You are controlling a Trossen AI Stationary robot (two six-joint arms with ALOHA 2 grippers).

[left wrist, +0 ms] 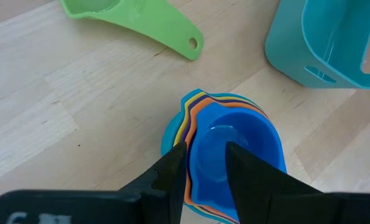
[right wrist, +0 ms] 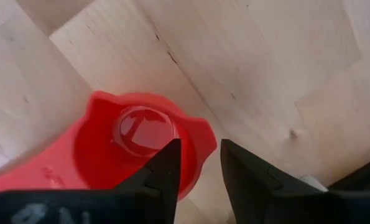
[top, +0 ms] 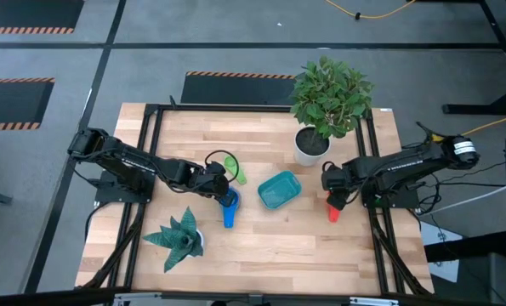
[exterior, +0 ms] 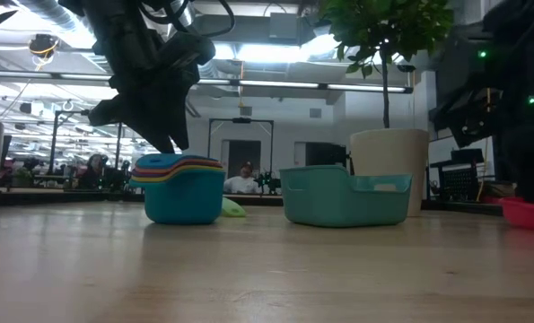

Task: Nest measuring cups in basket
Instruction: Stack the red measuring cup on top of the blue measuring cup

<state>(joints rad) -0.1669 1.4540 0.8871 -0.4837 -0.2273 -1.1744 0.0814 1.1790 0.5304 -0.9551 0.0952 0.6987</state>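
Observation:
Several measuring cups sit nested in a stack that stands on its base on the table, with a mid blue cup on top and a light blue one outermost. My left gripper is open right over the stack's left rim, one finger outside the rims and one over the top bowl. The green cup lies apart, toward the far side. The teal basket stands to the stack's right. The red cup rests on the table under my open right gripper. My left gripper straddles the stack's rim from above, slanting in from the table's left; whether a finger touches it, I cannot tell. My right gripper has the red cup's rim in the gap between its fingers, from above; touching or not, I cannot tell.
A white pot with a leafy plant stands just beyond the basket. A small spiky plant sits near the table's near-left corner. Bare wood lies along the near edge. People show far off in the room behind.

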